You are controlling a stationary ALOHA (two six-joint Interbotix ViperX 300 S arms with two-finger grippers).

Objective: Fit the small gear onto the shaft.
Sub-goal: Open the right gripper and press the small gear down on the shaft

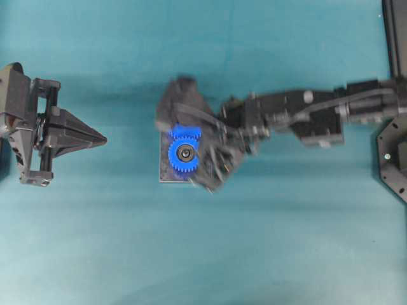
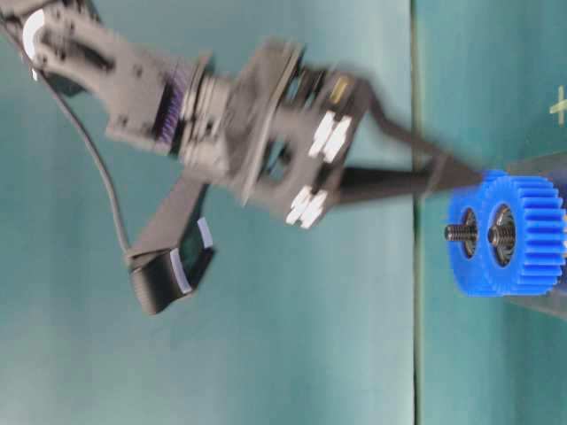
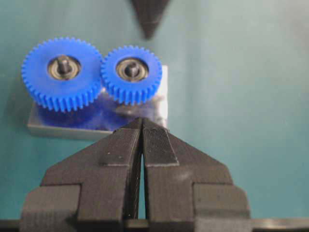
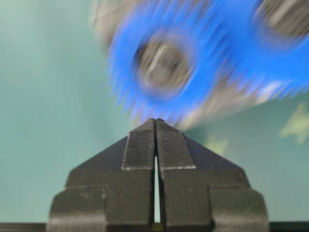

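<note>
Two blue gears [image 3: 91, 72] mesh on a plate [image 3: 96, 123] atop teal cloth [image 3: 241, 96].

Teal cloth-covered table [image 1: 203, 254]

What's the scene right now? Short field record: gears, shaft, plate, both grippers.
small gear: on the shaft, teeth meshing with the large gear
plate: flat on the teal table, both gears on it
left gripper: shut, empty, short of the plate
right gripper: shut, empty, tips close by the small gear; contact unclear, view blurred
task: small gear looks fitted
</note>
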